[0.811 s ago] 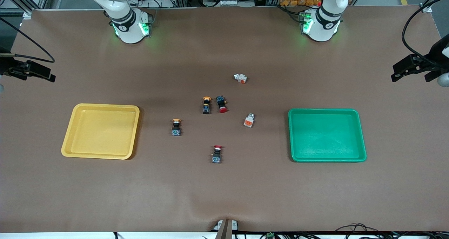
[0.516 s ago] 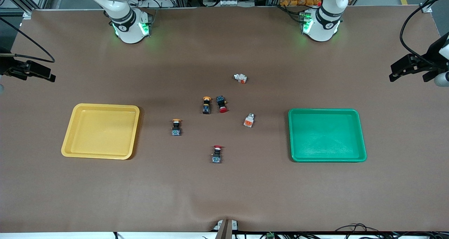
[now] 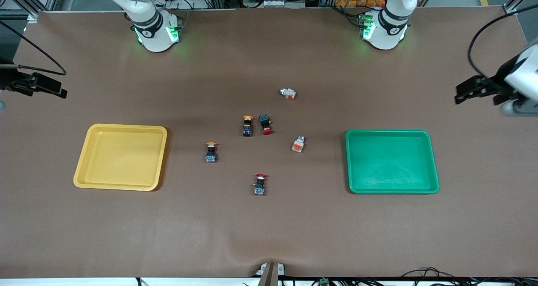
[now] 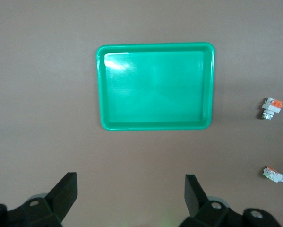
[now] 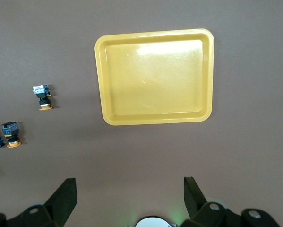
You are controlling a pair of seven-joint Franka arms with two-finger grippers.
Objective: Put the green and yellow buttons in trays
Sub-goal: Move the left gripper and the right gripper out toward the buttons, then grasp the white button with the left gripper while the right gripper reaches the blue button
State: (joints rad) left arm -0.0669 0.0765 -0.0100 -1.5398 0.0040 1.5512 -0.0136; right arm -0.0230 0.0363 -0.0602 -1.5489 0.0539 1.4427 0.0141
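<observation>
Two shallow trays are set on the brown tabletop (image 3: 269, 227): the yellow tray (image 3: 80, 172) toward the right arm's end and the green tray (image 3: 434, 168) toward the left arm's end, both empty. Their rigid plastic and low walls are judged to let a small part be dropped in from just above.

Between the trays lie the buttons. A yellow-capped button (image 3: 247, 125) lies just beside a red-capped switch (image 3: 265, 124), and another yellow-capped button (image 3: 211, 152) lies nearer the yellow tray. One whitish-grey button (image 3: 298, 144) lies near the green tray, the other whitish-grey button (image 3: 288, 93) farther from the front camera. A second red-capped switch (image 3: 259, 184) lies nearest that camera.

All are judged light, hard and smooth, so they could skid or roll on the round cap. The squarish body offers flat faces and is judged the better place to be gripped, across its narrow width.

The left gripper (image 4: 132, 191) hangs wide open and empty, high over the tabletop at its own arm's end, beside the green tray. The right gripper (image 5: 130, 191) is likewise spread wide, holding nothing, high over its end beside the yellow tray.
</observation>
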